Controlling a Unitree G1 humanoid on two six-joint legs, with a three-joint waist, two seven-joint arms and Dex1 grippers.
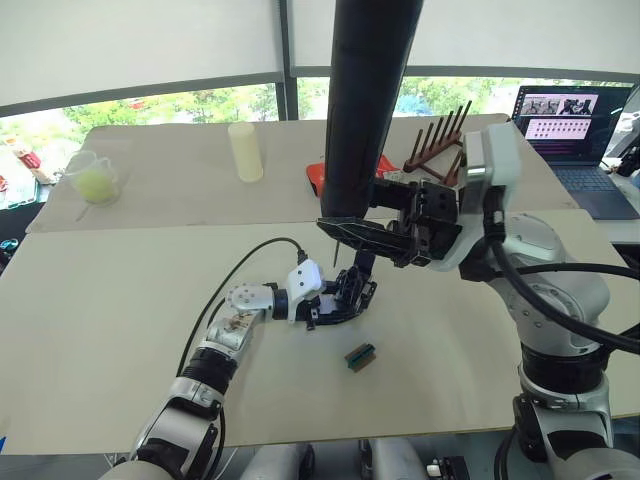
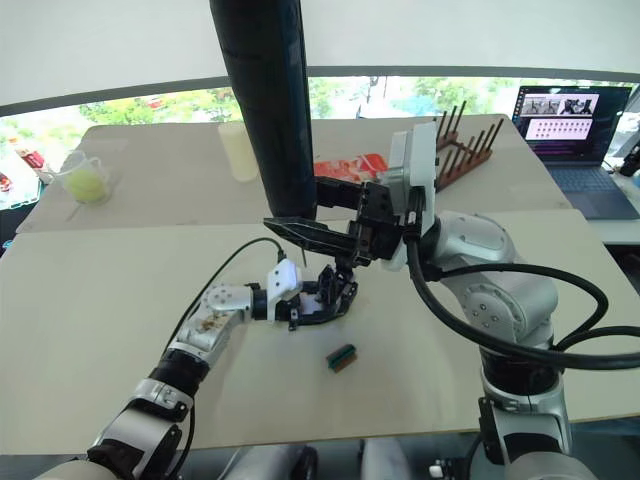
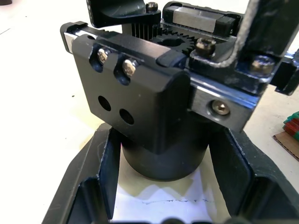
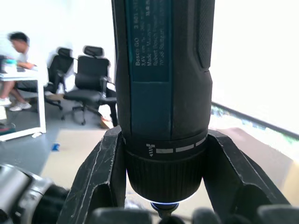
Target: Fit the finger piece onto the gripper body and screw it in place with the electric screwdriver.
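Two grippers share the work at the centre of the frame. The left gripper (image 1: 335,297), low and left of centre, has its two black fingers closed around the rounded base of the gripper body (image 3: 154,107), a small chunky black mechanism with silver screw heads and a toothed gear on top, pinning it against the pale beige table (image 1: 110,320) so that it cannot turn under the tool. The right gripper (image 1: 375,235), entering from the right, clamps the electric screwdriver (image 1: 365,100), a long thick navy-black cylinder that rises past the top edge, held upright so that its thin metal bit points down well above the mechanism; the bit does not touch a screw. The black tapered finger piece appears to sit already on the body, though the cluster of black parts is too dense to be sure.

A small green-brown block (image 1: 361,356) lies just below centre, apart from the work. At upper left stand a clear measuring cup (image 1: 92,178) and a pale yellow cylinder (image 1: 245,151); a brown wooden peg rack (image 1: 437,140) and an open laptop (image 1: 575,125) sit at upper right.
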